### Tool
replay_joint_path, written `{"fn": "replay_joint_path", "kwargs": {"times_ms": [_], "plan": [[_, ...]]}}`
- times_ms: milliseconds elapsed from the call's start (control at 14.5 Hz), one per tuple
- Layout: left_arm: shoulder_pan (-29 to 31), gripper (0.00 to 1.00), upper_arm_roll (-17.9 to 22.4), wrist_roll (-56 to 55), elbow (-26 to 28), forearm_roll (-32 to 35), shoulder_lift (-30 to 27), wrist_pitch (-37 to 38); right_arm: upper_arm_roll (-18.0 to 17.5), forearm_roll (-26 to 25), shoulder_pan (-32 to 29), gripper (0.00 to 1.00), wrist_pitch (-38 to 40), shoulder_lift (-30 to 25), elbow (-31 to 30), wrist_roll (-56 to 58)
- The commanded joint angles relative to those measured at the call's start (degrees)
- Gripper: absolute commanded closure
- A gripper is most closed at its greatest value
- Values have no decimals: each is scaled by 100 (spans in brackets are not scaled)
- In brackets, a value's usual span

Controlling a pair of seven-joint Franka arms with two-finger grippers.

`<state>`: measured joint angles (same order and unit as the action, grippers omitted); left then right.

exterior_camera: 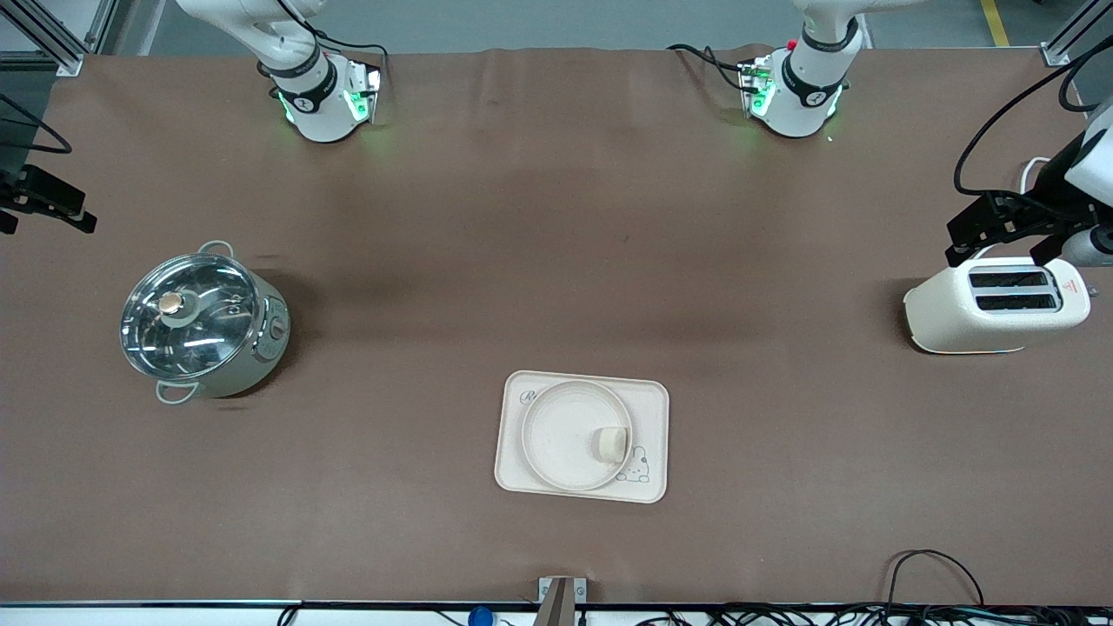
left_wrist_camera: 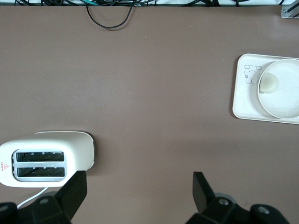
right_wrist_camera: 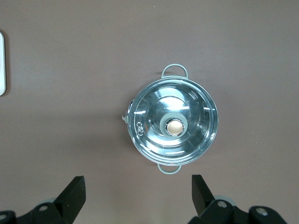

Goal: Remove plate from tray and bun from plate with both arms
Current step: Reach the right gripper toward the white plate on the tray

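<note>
brown matte table (exterior_camera: 556,261): smooth round plate (exterior_camera: 565,426) seated on tray (exterior_camera: 648,391), pale bun (exterior_camera: 611,443) on it; left gripper (left_wrist_camera: 138,189) over toaster (exterior_camera: 991,304), right gripper (right_wrist_camera: 138,189) over pot (exterior_camera: 204,322), both spread open, empty.

The round cream-white shallow plate (left_wrist_camera: 281,88) is cut off by the left wrist view's edge, as is the rectangular cream tray (left_wrist_camera: 243,100) under it. In the right wrist view only a sliver of that tray (right_wrist_camera: 2,63) is shown. The lettering on the tray cannot be read. Both white jointed arms are cut off above their bases in the front view.
</note>
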<state>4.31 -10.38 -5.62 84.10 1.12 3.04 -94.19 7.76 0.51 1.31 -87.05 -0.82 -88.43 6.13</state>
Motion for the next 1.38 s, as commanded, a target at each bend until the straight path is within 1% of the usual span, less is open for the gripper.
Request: {"fn": "replay_joint_path", "kwargs": {"times_ms": [0, 207, 345, 414, 483, 552, 621, 759, 828, 966, 1103, 1241, 1310], "plan": [[34, 0, 0, 122, 10, -16, -58, 15, -2, -122, 19, 0, 4, -41, -61, -86], [34, 0, -8, 105, -25, -25, -49, 15, -11, -104, 36, 0, -5, -41, -52, -112], [43, 0, -8, 78, -25, -24, -49, 15, -20, -8, 98, 0, 4, -41, -52, -147], [26, 0, -8, 35, -25, -24, -49, 23, -20, 193, 159, 0, -14, -24, -61, -148], [26, 0, -8, 43, -25, -42, -49, 24, -20, 525, 203, 0, -84, 55, -69, -191], [34, 0, -8, 60, -25, -59, -49, 24, -20, 816, 256, 0, -189, 273, -52, -348], [34, 0, -8, 78, -25, -60, -49, 24, -20, 1036, 413, 0, -520, 519, -61, -593], [34, 0, -8, 78, -25, -60, -49, 24, -20, 1108, 878, 0, -1171, 1046, -43, -963], [34, 0, -8, 87, -25, -60, -49, 24, -20, 1239, 1098, 0, -1540, 1275, -43, -1156], [34, 0, -8, 87, -16, -60, -49, 24, -20, 1661, 1502, 0, -2016, 1881, 1, -1596], [34, 0, -8, 87, -25, -60, -49, 24, -20, 1986, 1968, 0, -2691, 2434, 18, -2131], [34, 0, -8, 96, -25, -60, -49, 24, -46, 2346, 2284, 0, -3115, 3032, 298, -2475], [34, 0, -8, 96, -16, -60, -49, 24, -46, 2470, 2504, 0, -3204, 3400, 596, -2598]]}}
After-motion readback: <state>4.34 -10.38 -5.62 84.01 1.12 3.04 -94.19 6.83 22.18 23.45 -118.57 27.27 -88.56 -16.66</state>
